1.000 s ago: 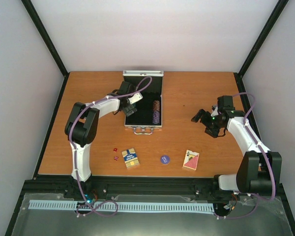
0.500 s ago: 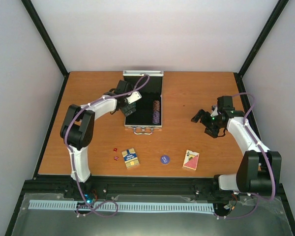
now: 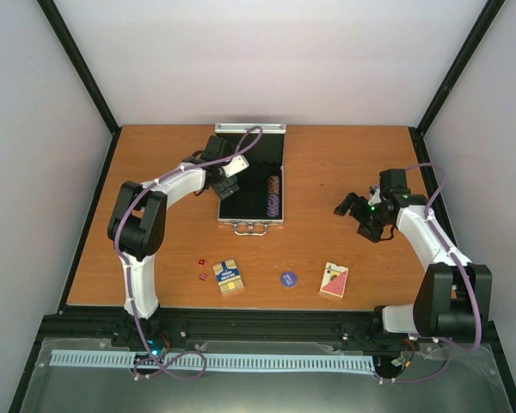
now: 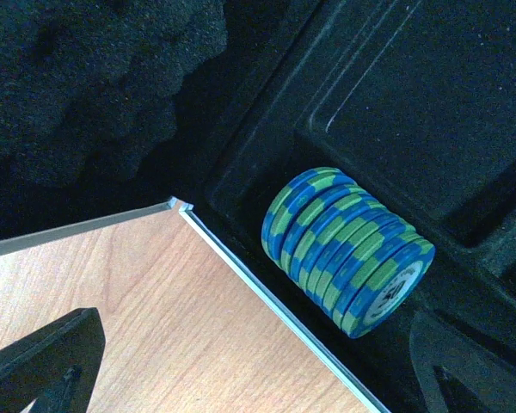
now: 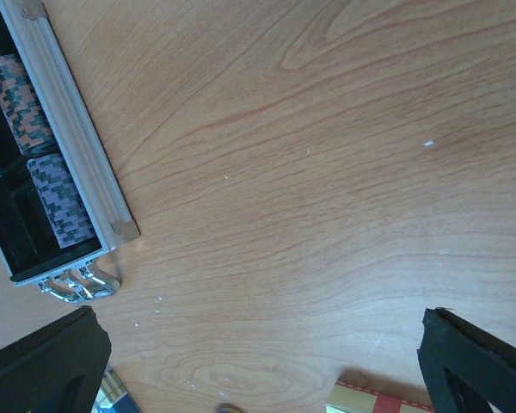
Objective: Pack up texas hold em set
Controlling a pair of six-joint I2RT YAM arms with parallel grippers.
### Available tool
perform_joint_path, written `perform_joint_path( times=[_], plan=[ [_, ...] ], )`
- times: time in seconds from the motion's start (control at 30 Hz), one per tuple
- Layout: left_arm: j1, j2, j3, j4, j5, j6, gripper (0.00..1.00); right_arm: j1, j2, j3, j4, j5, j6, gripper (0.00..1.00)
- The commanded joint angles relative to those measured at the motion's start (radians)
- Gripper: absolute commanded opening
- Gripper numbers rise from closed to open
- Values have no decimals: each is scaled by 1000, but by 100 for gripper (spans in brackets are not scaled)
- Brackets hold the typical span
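- Two fingers [image 4: 43,366] of the left gripper [image 4: 254,323] are seen spread apart with nothing between them, poised over the left rim of the open case [image 3: 251,176].
- Just inside that rim, a row of blue-green chips [image 4: 348,249] is seated on edge in a slot of the black tray. The foam lining [image 4: 86,77] of the lid is seen on the far side.
- Darker chips [image 3: 273,196] are stowed in the case's right-hand slots, and the handle [image 5: 77,284] is at its near edge.
- The right gripper [image 5: 260,314] is likewise held apart and empty above the table [image 5: 327,155], well to the right of the case.
- Left out near the front edge are the blue-yellow deck [image 3: 228,276], red deck [image 3: 334,280] and blue disc [image 3: 287,278]. The red dice [image 3: 201,261] lie just left of the blue-yellow deck.
- The decks are judged light, stiff and boxed, best pinched across the narrow sides. The smooth card may slip.
- The disc is judged thin and flat, hard to get under, so an edge pinch is advised.
- The dice are judged tiny and hard, likely to roll or pop out, so a gentle close is advised.
- The lid is judged rigid and hinged at the far side, best pushed down at its free edge.
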Motion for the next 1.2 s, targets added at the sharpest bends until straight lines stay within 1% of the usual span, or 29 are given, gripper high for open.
perform_joint_path(
  times=[0.0, 0.2, 0.33, 0.5, 0.67, 0.83, 0.9, 1.0, 1.03, 1.17],
  plan=[
    [10, -24, 41, -33, 23, 21, 100, -11, 12, -8, 19, -8, -11, 100],
    [10, -104, 30, -134, 140, -2, 100, -11, 21, -7, 21, -13, -13, 100],
    [10, -184, -4, -170, 201, -14, 100, -10, 20, -6, 21, -16, -15, 100],
    [10, -277, 4, -235, 271, -69, 100, -10, 28, 24, -2, 2, -55, 100],
    [10, -393, -60, -213, 305, -124, 100, -8, 55, 63, -52, 21, -122, 100],
    [10, -493, -92, -194, 308, -197, 100, 5, 40, 68, -65, 29, -129, 100],
    [10, -522, -98, -182, 287, -243, 100, 21, 34, 80, -75, 42, -133, 100],
    [10, -569, -135, -112, 183, -359, 100, 53, 31, 110, -92, 69, -142, 100],
    [11, -578, -144, -98, 168, -403, 100, 64, 32, 119, -97, 76, -142, 100],
    [16, -581, -126, -123, 178, -551, 100, 117, 33, 151, -111, 94, -146, 100]
  ],
)
